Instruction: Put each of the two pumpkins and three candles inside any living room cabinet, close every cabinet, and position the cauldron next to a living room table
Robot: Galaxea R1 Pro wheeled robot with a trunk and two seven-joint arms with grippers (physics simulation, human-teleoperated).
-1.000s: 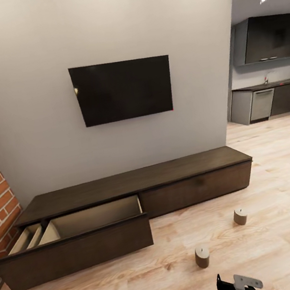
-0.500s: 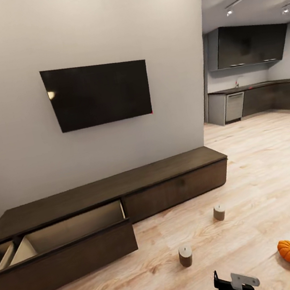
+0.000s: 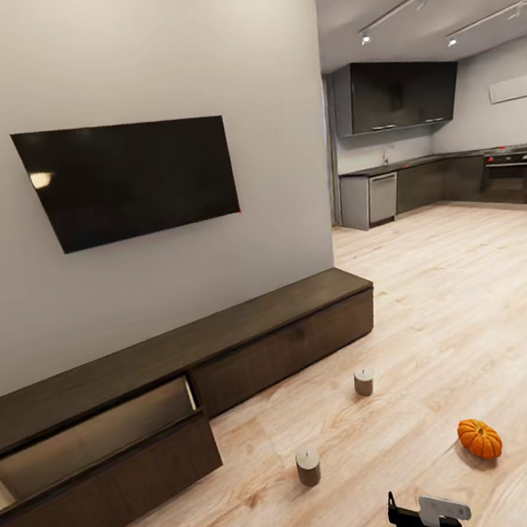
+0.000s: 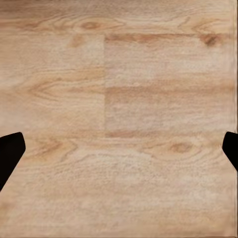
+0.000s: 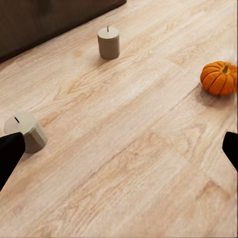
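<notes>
- Dark brown cabinet [image 3: 226,348] runs along the grey wall under the TV [image 3: 131,176]; its drawer [image 3: 102,478] at 8 o'clock is pulled out.
- Orange pumpkin [image 3: 480,438] sits on the plank floor [image 3: 478,303] at 4 o'clock.
- Two candles stand upright, well apart: the near candle [image 3: 309,466], the far candle [image 3: 364,381].
- Left gripper [image 4: 119,148]: fingers spread, nothing between.
- Right gripper [image 5: 119,148]: fingers spread, empty, over floor near the candles.

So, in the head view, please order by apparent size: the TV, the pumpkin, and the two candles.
1. TV, largest.
2. Pumpkin.
3. The two candles: near candle looks slightly bigger than far candle, but it is nearer the camera, so I would not rank them.
</notes>
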